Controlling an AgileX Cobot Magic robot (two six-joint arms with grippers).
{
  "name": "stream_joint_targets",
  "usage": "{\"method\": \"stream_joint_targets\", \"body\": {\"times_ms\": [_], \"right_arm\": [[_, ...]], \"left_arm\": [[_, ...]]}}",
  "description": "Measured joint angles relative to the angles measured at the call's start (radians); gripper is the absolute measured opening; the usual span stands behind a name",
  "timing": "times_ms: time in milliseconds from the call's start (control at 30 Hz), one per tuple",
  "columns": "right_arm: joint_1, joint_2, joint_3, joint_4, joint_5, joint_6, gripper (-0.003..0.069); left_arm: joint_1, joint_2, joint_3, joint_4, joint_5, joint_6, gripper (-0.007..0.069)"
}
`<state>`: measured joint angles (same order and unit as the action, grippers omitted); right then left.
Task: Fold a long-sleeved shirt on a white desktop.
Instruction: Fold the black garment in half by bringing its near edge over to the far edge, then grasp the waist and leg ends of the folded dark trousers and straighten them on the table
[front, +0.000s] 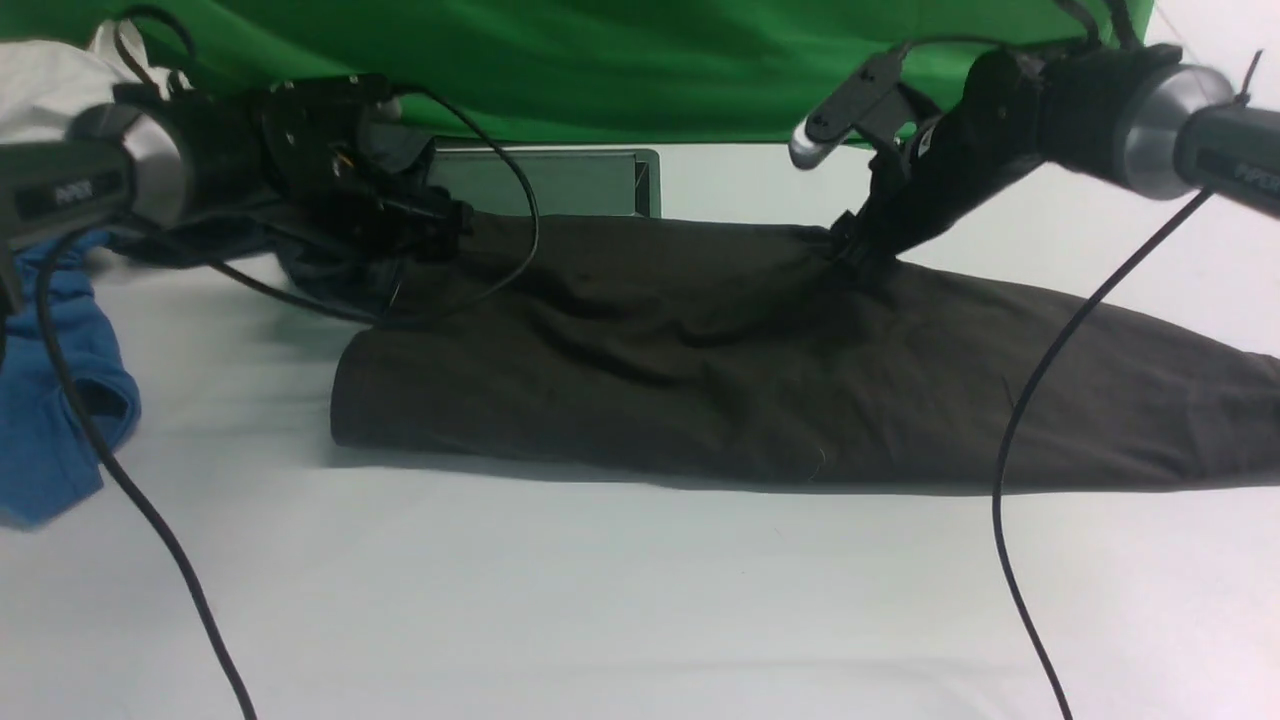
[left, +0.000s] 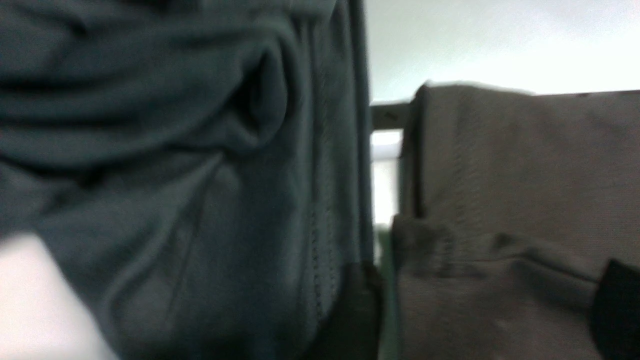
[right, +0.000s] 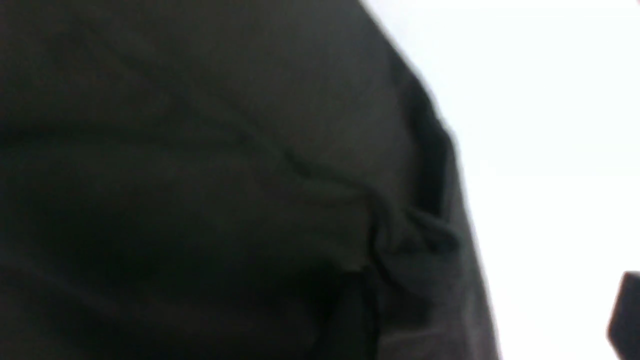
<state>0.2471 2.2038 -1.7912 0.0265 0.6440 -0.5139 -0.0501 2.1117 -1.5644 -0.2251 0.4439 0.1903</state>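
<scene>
The long-sleeved shirt (front: 760, 370) lies in a long dark band across the white desktop (front: 600, 600), print hidden. My left gripper (front: 440, 235) sits low at the shirt's far left corner. In the left wrist view this gripper (left: 482, 312) is open, its fingertips (left: 617, 310) wide apart with brownish shirt cloth (left: 500, 175) between them. My right gripper (front: 858, 258) touches the shirt's far edge further right. In the right wrist view it (right: 487, 315) is open too, straddling the shirt's edge (right: 200, 150) and bare table.
A smaller dark charcoal garment (left: 175, 175) is bunched beside the left gripper. A blue garment (front: 50, 400) lies at the left edge, white cloth (front: 40, 90) behind it. The silver-framed panel (front: 560, 180) sits behind the shirt under the green backdrop (front: 600, 70). Arm cables (front: 1010, 500) hang over the table.
</scene>
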Motion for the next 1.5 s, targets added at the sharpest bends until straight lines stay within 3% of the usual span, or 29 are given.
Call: {"method": "stream_joint_targets", "body": {"times_ms": [133, 200, 300, 500, 667, 700, 767, 833, 1133, 1500], "right_arm": [[-0.001, -0.074, -0.015, 0.005, 0.003, 0.001, 0.0648], [-0.001, -0.096, -0.019, 0.014, 0.003, 0.002, 0.0627], [0.006, -0.159, -0.025, 0.052, 0.014, 0.003, 0.0533], [0.007, -0.163, -0.021, 0.069, 0.054, 0.003, 0.0493], [0.007, -0.136, -0.018, 0.07, 0.077, 0.003, 0.0491], [0.007, -0.135, -0.018, 0.07, 0.079, 0.003, 0.0491], [0.007, -0.124, -0.018, 0.07, 0.081, 0.003, 0.0486], [0.007, -0.121, -0.018, 0.07, 0.081, 0.003, 0.0485], [0.007, -0.118, -0.018, 0.071, 0.072, 0.002, 0.0485], [0.007, -0.106, -0.018, 0.073, 0.071, 0.003, 0.0485]], "left_arm": [[0.001, -0.048, -0.099, 0.021, 0.161, 0.073, 0.0683], [0.004, -0.051, -0.137, 0.021, 0.227, 0.075, 0.0689], [0.025, -0.009, -0.299, 0.03, 0.411, 0.067, 0.0692], [0.04, 0.129, -0.48, 0.034, 0.542, 0.162, 0.0687], [0.04, 0.241, -0.578, -0.085, 0.658, 0.702, 0.0604], [0.04, 0.242, -0.58, -0.094, 0.665, 0.727, 0.06], [0.04, 0.243, -0.59, -0.133, 0.743, 1.055, 0.0533], [0.04, 0.243, -0.593, -0.146, 0.74, 1.15, 0.0501], [0.04, 0.253, -0.593, -0.187, 0.614, 1.394, 0.0384], [0.04, 0.336, -0.593, -0.226, 0.638, 1.458, 0.0368]]}}
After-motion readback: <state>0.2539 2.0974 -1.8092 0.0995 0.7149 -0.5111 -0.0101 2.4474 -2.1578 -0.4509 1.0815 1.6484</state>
